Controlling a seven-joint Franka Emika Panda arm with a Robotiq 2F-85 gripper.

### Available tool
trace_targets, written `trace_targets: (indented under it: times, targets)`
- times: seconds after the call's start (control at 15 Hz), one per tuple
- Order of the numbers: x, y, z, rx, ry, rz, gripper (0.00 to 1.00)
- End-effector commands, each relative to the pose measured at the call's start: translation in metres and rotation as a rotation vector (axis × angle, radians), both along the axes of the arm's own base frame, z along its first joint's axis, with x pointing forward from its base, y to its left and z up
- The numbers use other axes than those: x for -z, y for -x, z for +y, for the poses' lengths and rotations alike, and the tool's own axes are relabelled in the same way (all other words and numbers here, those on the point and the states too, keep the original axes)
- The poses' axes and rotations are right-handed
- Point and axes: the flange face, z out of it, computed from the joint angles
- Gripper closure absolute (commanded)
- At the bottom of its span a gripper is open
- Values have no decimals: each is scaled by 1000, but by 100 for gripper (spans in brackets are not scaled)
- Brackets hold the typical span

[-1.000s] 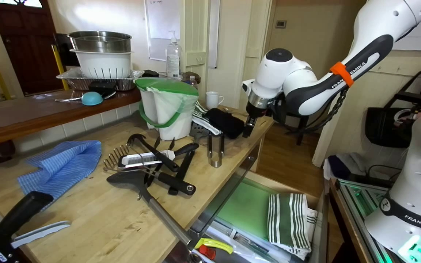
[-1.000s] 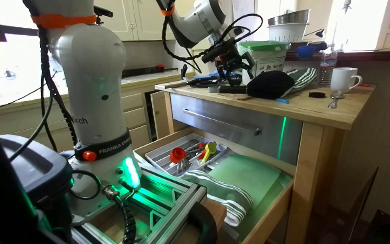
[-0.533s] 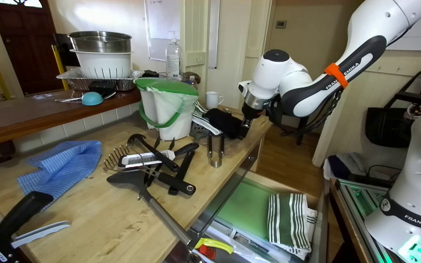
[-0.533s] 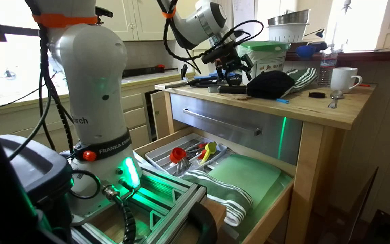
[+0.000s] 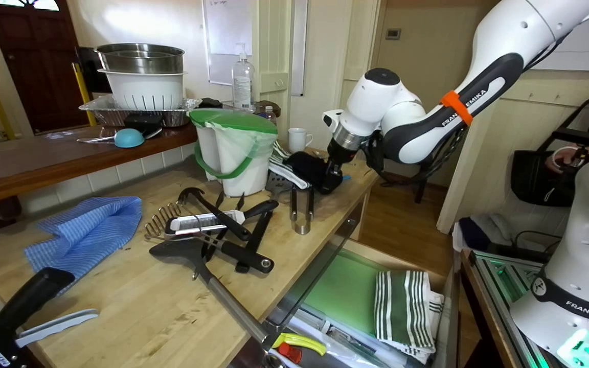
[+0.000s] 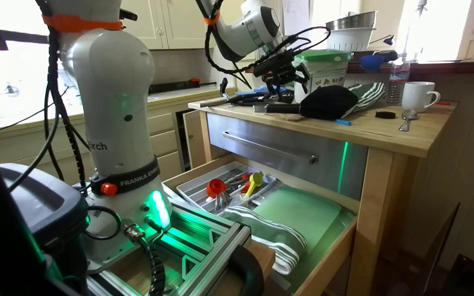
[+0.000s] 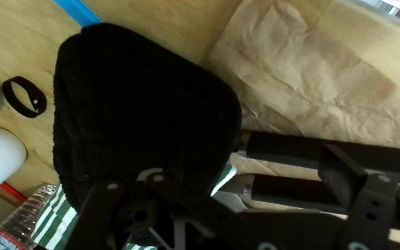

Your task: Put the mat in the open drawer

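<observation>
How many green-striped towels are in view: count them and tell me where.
2: one towel on the counter, partly hidden by the mat; the other towel folded in the drawer. More may be hidden beneath them.

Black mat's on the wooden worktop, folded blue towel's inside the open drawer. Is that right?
One slip: the folded towel in the open drawer is green-and-white striped, not blue, as both exterior views show. The black mat is on the worktop.
</observation>
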Motion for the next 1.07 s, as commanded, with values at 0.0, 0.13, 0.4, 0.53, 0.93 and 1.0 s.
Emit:
trace_targets:
  times: [0.0,0.13,0.4,0.53,0.93,1.0]
  targets:
    - [7,-17,-13,-65,51,27,0]
    - [5,-23,-22,-47,76,16,0]
    - [0,-28,-40,-54,168,22,0]
    - [1,-26,-45,-55,190,22,0]
    - [11,-13,-42,-41,205,37,0]
    - [13,-10,-40,-43,196,54,0]
